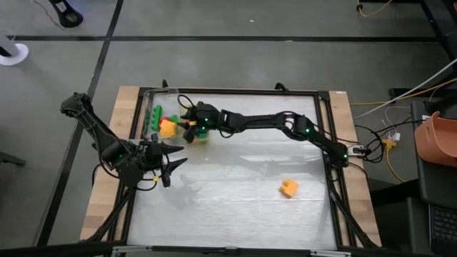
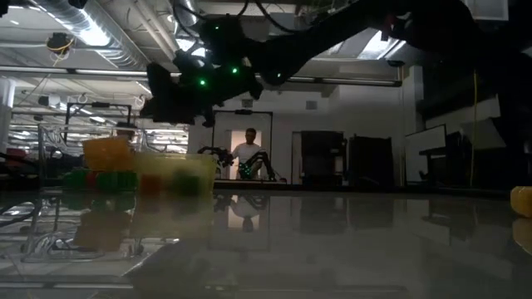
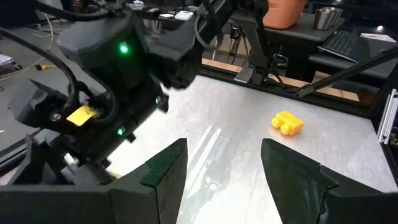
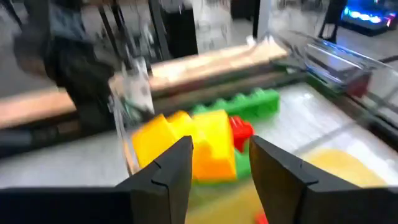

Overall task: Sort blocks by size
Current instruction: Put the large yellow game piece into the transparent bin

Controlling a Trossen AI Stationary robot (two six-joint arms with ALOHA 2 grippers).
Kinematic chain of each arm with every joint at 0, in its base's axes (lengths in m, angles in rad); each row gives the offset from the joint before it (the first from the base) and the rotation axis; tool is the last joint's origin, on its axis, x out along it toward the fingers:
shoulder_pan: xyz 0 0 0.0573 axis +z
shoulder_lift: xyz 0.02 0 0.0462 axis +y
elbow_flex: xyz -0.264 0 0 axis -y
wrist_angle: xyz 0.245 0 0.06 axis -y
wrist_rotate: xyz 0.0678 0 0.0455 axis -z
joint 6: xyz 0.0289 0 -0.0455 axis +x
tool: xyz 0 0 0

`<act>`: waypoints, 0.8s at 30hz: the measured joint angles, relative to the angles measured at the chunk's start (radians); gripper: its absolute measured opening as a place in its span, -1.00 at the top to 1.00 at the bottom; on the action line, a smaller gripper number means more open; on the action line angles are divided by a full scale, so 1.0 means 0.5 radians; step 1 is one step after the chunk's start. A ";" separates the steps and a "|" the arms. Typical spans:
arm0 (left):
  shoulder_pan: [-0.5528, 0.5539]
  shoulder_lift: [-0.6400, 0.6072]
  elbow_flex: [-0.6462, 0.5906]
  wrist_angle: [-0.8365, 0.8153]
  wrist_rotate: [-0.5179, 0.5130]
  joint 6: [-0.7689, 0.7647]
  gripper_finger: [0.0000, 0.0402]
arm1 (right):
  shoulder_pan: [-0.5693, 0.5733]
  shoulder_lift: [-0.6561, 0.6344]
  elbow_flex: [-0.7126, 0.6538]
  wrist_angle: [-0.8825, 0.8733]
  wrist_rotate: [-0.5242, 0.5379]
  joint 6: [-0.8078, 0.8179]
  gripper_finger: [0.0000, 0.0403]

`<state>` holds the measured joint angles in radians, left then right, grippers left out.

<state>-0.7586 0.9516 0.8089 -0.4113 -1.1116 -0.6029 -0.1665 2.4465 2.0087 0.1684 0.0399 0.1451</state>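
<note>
High view: we find the left gripper (image 1: 168, 163) waiting near the table's left edge, fingers apart and empty. The right gripper (image 1: 190, 120), fingers spread with nothing clamped, hovers at the far-left corner over the blocks (image 1: 166, 124), a tight heap of green, red and orange-yellow bricks inside the clear container (image 1: 146, 114). We judge a descent could scatter them. One yellow block (image 1: 288, 188) lies alone toward the near-right.
</note>
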 joint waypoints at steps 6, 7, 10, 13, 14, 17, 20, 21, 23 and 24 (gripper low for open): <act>0.000 0.046 0.000 -0.002 0.008 -0.001 0.05 | 0.010 -0.253 0.002 -0.737 0.096 -0.381 0.22; 0.000 0.063 0.000 -0.002 0.012 -0.001 0.05 | 0.019 -0.303 0.002 -0.905 0.119 -0.427 0.22; 0.000 0.138 0.000 -0.006 0.016 0.000 0.05 | 0.050 -0.444 0.002 -1.407 0.150 -0.520 0.22; 0.011 0.231 0.000 -0.006 0.017 -0.001 0.05 | 0.101 -0.590 0.000 -1.844 0.160 -0.568 0.22; 0.016 0.268 0.000 -0.007 0.017 -0.004 0.05 | 0.119 -0.634 0.000 -1.992 0.163 -0.566 0.22; 0.048 0.384 0.000 0.002 0.017 -0.043 0.05 | 0.194 -0.735 0.000 -2.375 0.164 -0.506 0.22; 0.098 0.508 0.000 0.006 0.017 -0.080 0.05 | 0.305 -0.814 0.000 -2.677 0.167 -0.399 0.22; 0.112 0.547 0.000 0.005 0.016 -0.105 0.05 | 0.348 -0.837 0.000 -2.758 0.166 -0.349 0.22; 0.151 0.626 0.000 0.008 0.016 -0.170 0.05 | 0.449 -0.856 0.000 -2.939 0.166 -0.242 0.22; 0.166 0.663 0.000 0.008 0.017 -0.199 0.05 | 0.502 -0.861 0.001 -3.008 0.166 -0.187 0.22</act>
<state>-0.6755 1.2829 0.8089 -0.4071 -1.1031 -0.7027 0.0845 2.0162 2.0089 -1.3353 0.1230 0.0515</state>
